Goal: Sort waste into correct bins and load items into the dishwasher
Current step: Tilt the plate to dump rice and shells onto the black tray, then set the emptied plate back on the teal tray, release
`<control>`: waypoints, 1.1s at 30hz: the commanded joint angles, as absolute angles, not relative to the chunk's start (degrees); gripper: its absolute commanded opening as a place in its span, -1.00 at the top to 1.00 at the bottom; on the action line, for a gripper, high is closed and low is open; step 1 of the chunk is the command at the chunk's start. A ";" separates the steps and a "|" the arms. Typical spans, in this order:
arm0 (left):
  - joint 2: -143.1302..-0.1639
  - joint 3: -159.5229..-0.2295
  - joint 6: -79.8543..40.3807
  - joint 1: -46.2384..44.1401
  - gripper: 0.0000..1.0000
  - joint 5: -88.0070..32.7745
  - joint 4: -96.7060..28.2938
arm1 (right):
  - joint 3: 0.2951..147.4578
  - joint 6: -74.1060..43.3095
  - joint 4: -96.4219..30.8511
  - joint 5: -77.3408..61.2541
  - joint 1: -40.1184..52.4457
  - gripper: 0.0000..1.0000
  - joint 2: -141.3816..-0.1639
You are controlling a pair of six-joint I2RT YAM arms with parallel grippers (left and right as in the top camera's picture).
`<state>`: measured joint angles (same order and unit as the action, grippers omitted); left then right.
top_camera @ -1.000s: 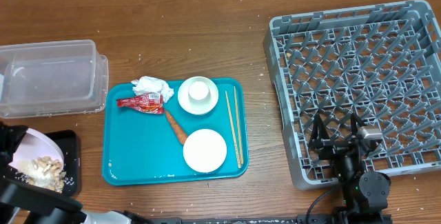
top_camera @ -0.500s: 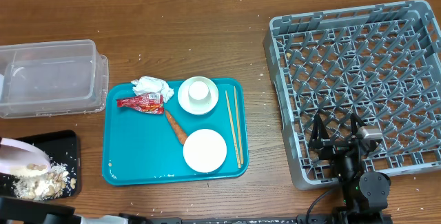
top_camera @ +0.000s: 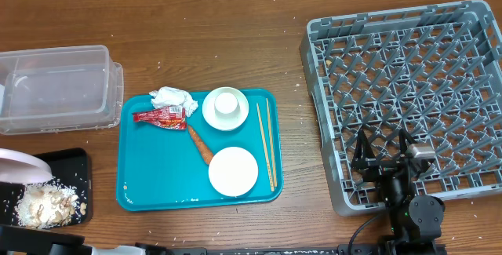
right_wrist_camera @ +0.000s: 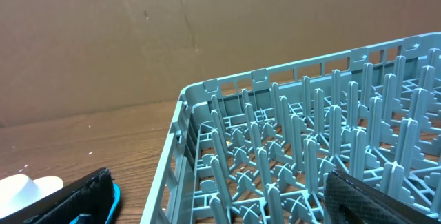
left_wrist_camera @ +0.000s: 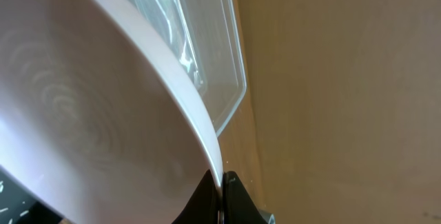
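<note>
Rice-like scraps [top_camera: 47, 205] that lay on the large light pink plate [top_camera: 20, 159] a second ago now sit in a heap on the black tray [top_camera: 72, 163], at 8 o'clock from the teal tray [top_camera: 157, 184], and the plate has tipped from nearly flat to steeply on edge above that tray's left end. In the left wrist view the left tool [left_wrist_camera: 220, 182] is pinched tight on the plate's rim, with the clear tub [left_wrist_camera: 207, 38] behind it. That tub stands empty on the worktop [top_camera: 235, 35] at 10 o'clock from the teal tray. On the teal tray the crumpled napkin [top_camera: 172, 96] lies at 11 o'clock, the red snack wrapper [top_camera: 161, 114] touching it just below, and the carrot [top_camera: 201, 145] runs from the wrapper toward a white bowl [top_camera: 233, 170] at 5 o'clock. At 12 o'clock a small cup [top_camera: 226, 103] stands in a small white dish [top_camera: 212, 115], and the chopsticks [top_camera: 265, 145] lie along the right side. At 3 o'clock is the grey dish rack [top_camera: 408, 74]. Over its near edge the right tool [top_camera: 383, 143] hangs with its jaws spread wide and nothing between them.
</note>
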<state>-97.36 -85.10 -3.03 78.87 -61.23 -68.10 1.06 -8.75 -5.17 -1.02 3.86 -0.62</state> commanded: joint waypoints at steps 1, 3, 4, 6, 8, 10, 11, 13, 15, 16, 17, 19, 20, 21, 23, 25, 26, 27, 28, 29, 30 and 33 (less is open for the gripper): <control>-97.38 -85.17 -5.48 79.26 0.92 -62.94 -70.81 | 0.47 -8.95 -4.82 -0.47 4.16 -1.00 -0.16; -97.32 -85.17 -4.14 79.26 0.92 -62.15 -72.38 | 0.47 -8.95 -4.82 -0.49 4.16 -1.00 -0.16; -97.23 -85.19 -4.03 79.26 0.92 -60.95 -73.41 | 0.47 -8.95 -4.82 -0.47 4.16 -1.00 -0.16; -96.92 -85.19 -3.68 79.26 0.92 -60.93 -75.66 | 0.47 -8.95 -4.82 -0.47 4.16 -1.00 -0.16; -95.98 -85.27 -2.50 79.26 0.92 -60.88 -78.00 | 0.47 -8.95 -4.82 -0.49 4.16 -1.00 -0.16; -94.28 -85.27 -2.11 78.78 0.92 -60.23 -79.18 | 0.47 -8.95 -4.82 -0.47 4.16 -1.00 -0.16; -92.90 -85.30 -2.57 78.41 0.92 -58.33 -79.31 | 0.47 -8.95 -4.82 -0.47 4.16 -1.00 -0.16; -90.76 -85.30 -4.49 77.62 0.92 -53.30 -79.48 | 0.47 -8.95 -4.82 -0.49 4.16 -1.00 -0.16; -88.12 -85.30 -5.89 76.27 0.92 -47.11 -79.85 | 0.47 -8.95 -4.82 -0.47 4.16 -1.00 -0.16; -86.46 -85.30 -6.33 75.13 0.92 -44.03 -80.36 | 0.47 -8.95 -4.82 -0.49 4.16 -1.00 -0.16; -85.19 -85.30 -6.44 74.26 0.92 -42.04 -80.79 | 0.47 -8.95 -4.82 -0.47 4.16 -1.00 -0.16; -81.49 -85.30 -6.87 70.22 0.92 -37.74 -81.41 | 0.47 -8.95 -4.82 -0.47 4.16 -1.00 -0.16; -80.07 -85.30 -7.97 68.20 0.92 -36.49 -81.43 | 0.47 -8.95 -4.82 -0.47 4.16 -1.00 -0.16; -79.02 -85.30 -8.84 66.50 0.92 -35.68 -81.41 | 0.47 -8.95 -4.82 -0.47 4.16 -1.00 -0.16; -76.18 -85.30 -11.27 60.16 0.92 -32.73 -81.25 | 0.47 -8.95 -4.82 -0.47 4.16 -1.00 -0.16; -74.63 -85.27 -12.49 53.39 0.92 -26.74 -81.69 | 0.47 -8.95 -4.82 -0.47 4.16 -1.00 -0.16; -74.35 -85.27 -13.39 49.25 0.92 -22.22 -82.15 | 0.47 -8.95 -4.82 -0.47 4.16 -1.00 -0.16; -74.48 -85.10 -15.14 42.30 0.92 -15.73 -83.07 | 0.47 -8.95 -4.82 -0.47 4.16 -1.00 -0.16; -74.87 -84.23 -15.92 34.81 0.92 -11.88 -83.61 | 0.47 -8.95 -4.82 -0.47 4.16 -1.00 -0.16; -75.02 -83.44 -15.92 31.27 0.92 -11.00 -83.44 | 0.47 -8.95 -4.82 -0.47 4.16 -1.00 -0.16; -75.26 -82.52 -16.49 27.83 0.92 -10.11 -83.09 | 0.47 -8.95 -4.82 -0.49 4.16 -1.00 -0.16; -76.31 -78.98 -20.47 18.83 0.92 -6.50 -81.62 | 0.47 -8.95 -4.82 -0.47 4.16 -1.00 -0.16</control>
<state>-75.24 -82.56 -15.25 27.11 -15.53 -82.50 1.06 -8.78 -5.15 -1.02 3.84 -0.62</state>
